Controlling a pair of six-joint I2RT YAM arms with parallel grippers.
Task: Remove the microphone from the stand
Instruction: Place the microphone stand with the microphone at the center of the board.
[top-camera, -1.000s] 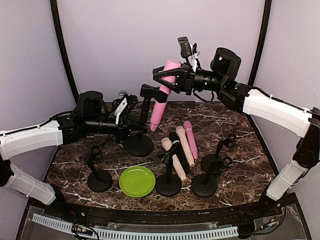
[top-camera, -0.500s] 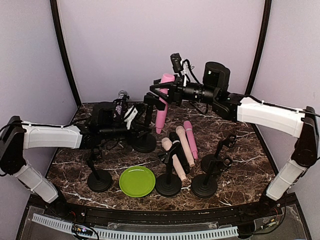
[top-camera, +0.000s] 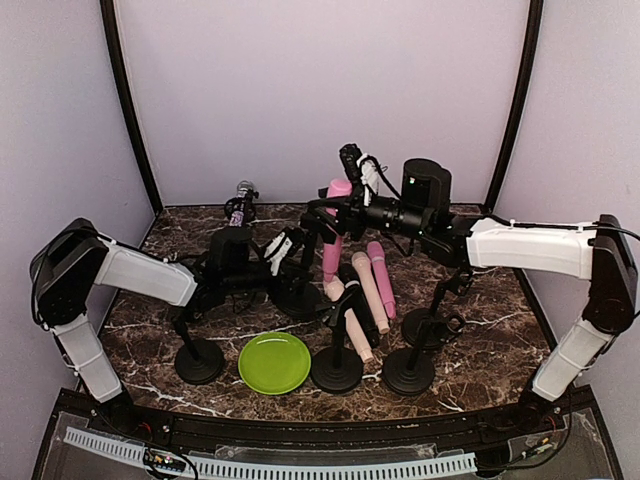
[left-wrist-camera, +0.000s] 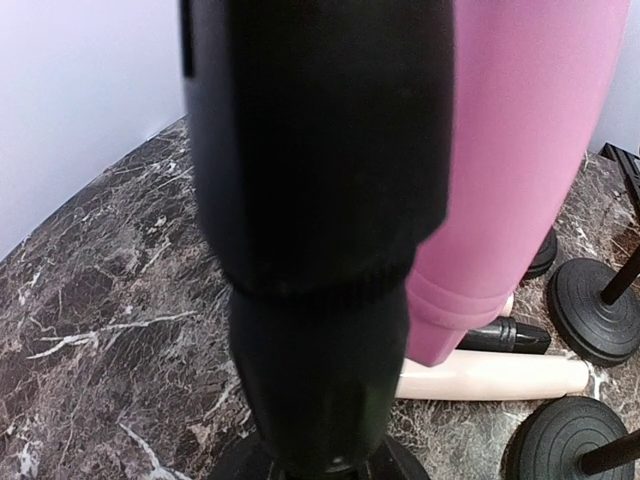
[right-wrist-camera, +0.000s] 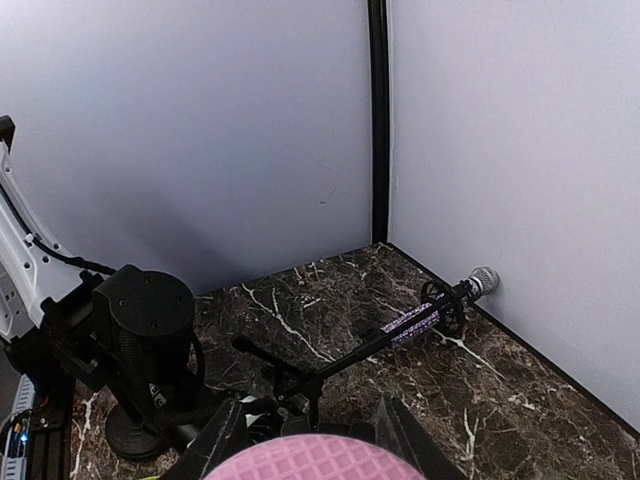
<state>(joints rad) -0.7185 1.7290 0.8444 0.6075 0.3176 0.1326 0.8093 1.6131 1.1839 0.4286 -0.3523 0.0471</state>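
Veined dark marble tabletop (top-camera: 480, 250). Matte black stand (top-camera: 300, 295) with round base and cylindrical clip: my left gripper (top-camera: 290, 250) is clenched on its post. Smooth pink microphone (top-camera: 332, 245), upright just beside the clip, tail hanging free; my right gripper (top-camera: 335, 205) grasps it near the mesh-textured head.

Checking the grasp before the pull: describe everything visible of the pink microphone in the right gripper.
The pink microphone is a smooth, matte, plastic-looking cylinder with a cross-hatched head of the same pink. It stands almost upright, head up, mid-table. The right gripper clamps it just below the head. Its lower end appears to hang free above the marble table, close beside the post of the black stand; whether the clip touches it is unclear.
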